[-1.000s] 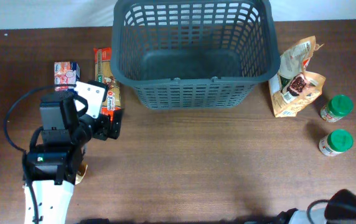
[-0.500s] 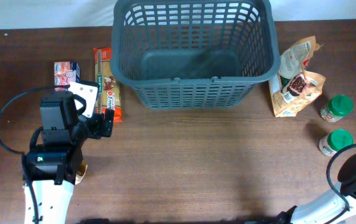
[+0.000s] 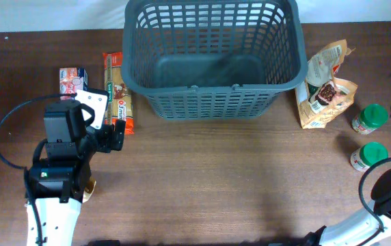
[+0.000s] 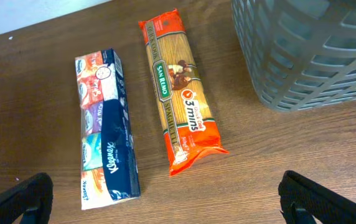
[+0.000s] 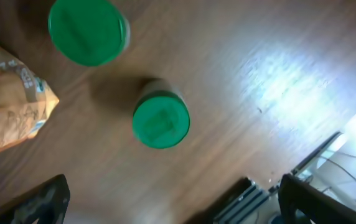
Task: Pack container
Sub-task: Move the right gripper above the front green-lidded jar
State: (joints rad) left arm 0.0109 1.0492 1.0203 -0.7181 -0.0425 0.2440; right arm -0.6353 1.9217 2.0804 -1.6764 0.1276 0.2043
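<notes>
The dark grey slotted basket [image 3: 212, 58] stands at the table's far middle, and nothing shows inside it. Its corner also shows in the left wrist view [image 4: 315, 50]. My left gripper [image 3: 117, 133] is open and empty. It hovers just in front of an orange spaghetti pack [image 4: 181, 118] and a Kleenex tissue pack [image 4: 106, 127], touching neither. My right gripper [image 5: 178, 205] is open and empty, high above two green-lidded jars [image 5: 160, 121] [image 5: 88, 31] at the right edge of the table.
Two tan snack bags [image 3: 325, 89] lean beside the basket's right wall, with the jars [image 3: 370, 117] [image 3: 368, 156] to their right. A small golden thing [image 3: 89, 188] lies partly hidden under my left arm. The table edge and cables show in the right wrist view [image 5: 327, 155].
My left gripper has drawn back slightly left from the spaghetti pack's near end. My right arm has swung from the bottom right corner to above the jars.
</notes>
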